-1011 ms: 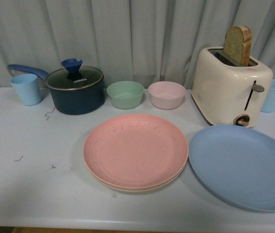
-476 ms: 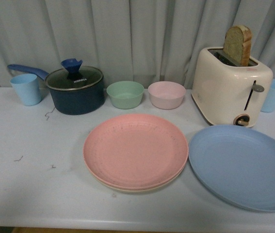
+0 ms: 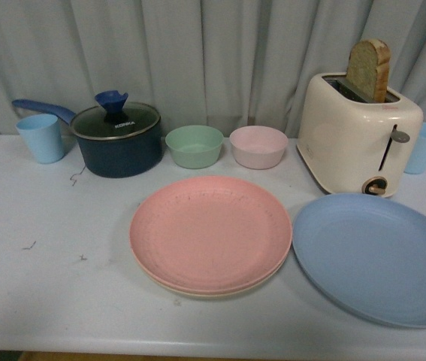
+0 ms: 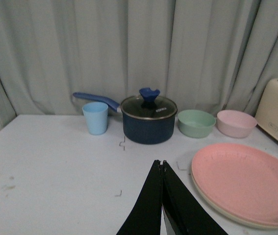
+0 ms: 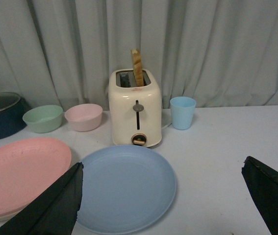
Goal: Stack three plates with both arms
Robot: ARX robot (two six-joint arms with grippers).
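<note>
Your white table [image 3: 47, 286] carries, along the back, a blue cup [image 3: 41, 138], a dark lidded pot [image 3: 119, 147], a green bowl [image 3: 194, 147], a pink bowl [image 3: 258, 147], a toaster [image 3: 355, 135] and a second blue cup [image 3: 425, 147]. Nearer you, a pink plate [image 3: 197, 295] sits mid-table, with a blue plate [image 3: 378, 259] just beside it on the right.

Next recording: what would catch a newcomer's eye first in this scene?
The pink plate sits at the centre, stacked on a cream plate whose rim just peeks out. The blue plate lies alone to its right. Behind the blue plate, a toaster holds a slice of bread standing upright.
</note>
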